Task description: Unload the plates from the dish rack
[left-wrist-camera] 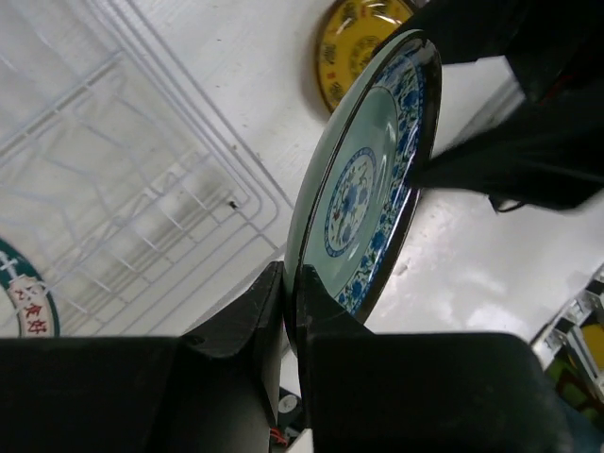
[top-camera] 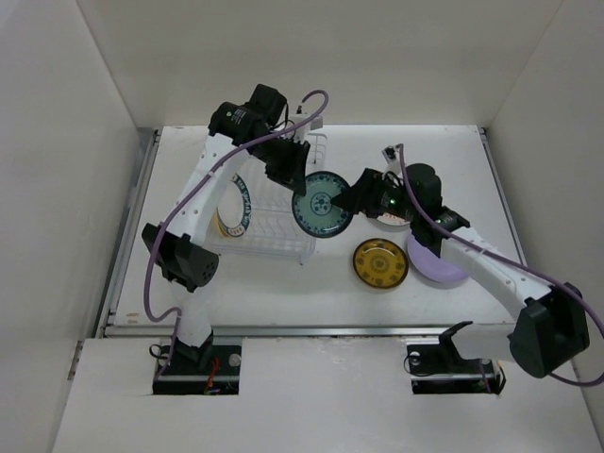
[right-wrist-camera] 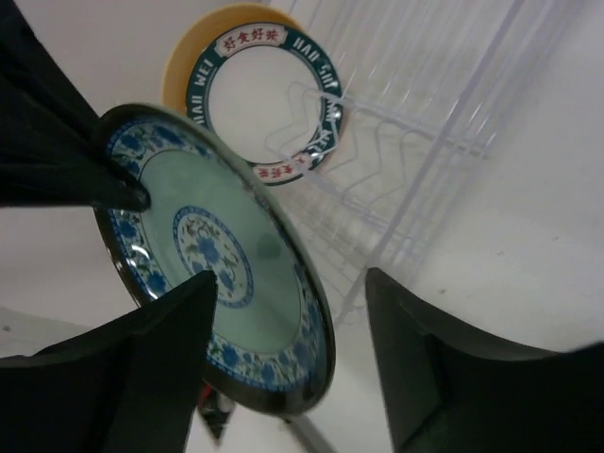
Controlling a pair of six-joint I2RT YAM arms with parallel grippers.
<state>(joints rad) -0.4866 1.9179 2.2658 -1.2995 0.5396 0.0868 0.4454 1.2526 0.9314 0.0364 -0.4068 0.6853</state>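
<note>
1. Teal plate (left-wrist-camera: 363, 189): blue-patterned rim and centre medallion. Held on edge and tilted, off the tabletop (top-camera: 472, 170), at the right side of the rack (top-camera: 283, 253) and outside its dividers.
2. Left pincer (left-wrist-camera: 291, 283): closed tight on the teal plate's rim, one finger on each face. It carries the plate by this edge alone.
3. Right pincer (right-wrist-camera: 293, 321): jaws spread wide, one on either side of the teal plate's opposite edge. The rim lies between them. Whether either finger touches the plate cannot be told.
4. Rack: white wire, rectangular, on the tabletop left of centre. Most of its slots show only bare wire.
5. Green-rimmed plate (top-camera: 238, 203): white with lettering around the band, standing upright in the rack at its left part.
6. Yellow plate (top-camera: 219, 225): pale, upright in the rack directly behind the green-rimmed plate, largely covered by it.
7. Gold plate (top-camera: 380, 263): patterned, lying flat on the tabletop just right of the rack and nearer than the teal plate.
8. Lavender plate (top-camera: 434, 267): plain, flat on the tabletop just beside the gold plate on its right, partly under the right arm.
9. White plate (top-camera: 389, 223): mostly hidden beneath the right wrist, beyond the gold plate. Its markings cannot be made out.
</note>
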